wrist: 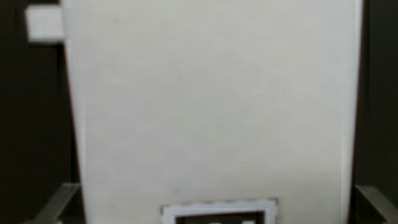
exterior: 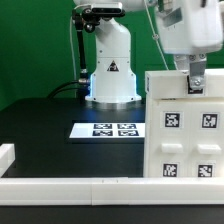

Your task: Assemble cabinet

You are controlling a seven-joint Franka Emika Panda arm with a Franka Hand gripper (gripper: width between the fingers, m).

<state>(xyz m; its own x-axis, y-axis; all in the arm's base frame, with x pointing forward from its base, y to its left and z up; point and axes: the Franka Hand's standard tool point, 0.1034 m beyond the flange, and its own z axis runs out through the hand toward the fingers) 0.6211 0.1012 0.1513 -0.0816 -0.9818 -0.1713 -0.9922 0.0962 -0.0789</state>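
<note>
The cabinet [exterior: 185,130] is the large white block at the exterior view's right, standing on the black table with several square tags on its front. My gripper [exterior: 196,76] comes down from above onto its top edge. In the wrist view the cabinet [wrist: 205,110] fills the picture as a plain white face with one tag at the near edge. My gripper [wrist: 214,203] straddles it: one dark finger [wrist: 50,205] lies against each side, so the jaws stand closed on the block.
The marker board [exterior: 108,130] lies flat on the table to the left of the cabinet. The arm's white base [exterior: 110,70] stands behind it. A low white border rail [exterior: 70,188] runs along the front edge, with a short piece [exterior: 6,155] at the left.
</note>
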